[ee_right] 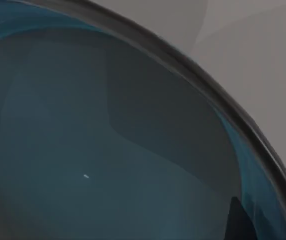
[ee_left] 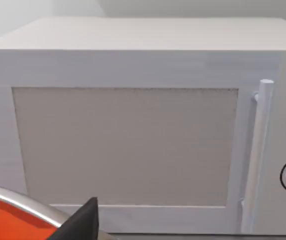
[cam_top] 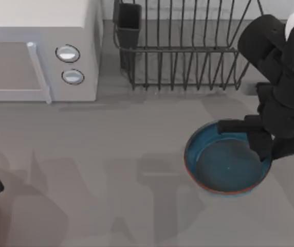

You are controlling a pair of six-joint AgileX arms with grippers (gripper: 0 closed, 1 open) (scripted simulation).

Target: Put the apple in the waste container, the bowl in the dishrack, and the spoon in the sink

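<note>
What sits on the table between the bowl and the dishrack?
Nothing: in the top view the stretch from the bowl up to the dishrack is bare grey table. The right gripper is at the bowl's right rim.

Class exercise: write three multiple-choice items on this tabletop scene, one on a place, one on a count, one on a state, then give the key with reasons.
1. Where does the round deep blue glazed bowl stand?
A. on the grey table, in front of the dark wire dishrack
B. inside the dishrack
C. on top of the white microwave

2. How many round knobs does the microwave show?
A. one
B. two
C. four

3. What does the bowl hold?
A. an apple
B. a spoon
C. nothing

Key: 1 A, the top view shows it on the table at the right, with the right claw at its rim. 2 B, two knobs sit stacked. 3 C, its inside is bare.
</note>
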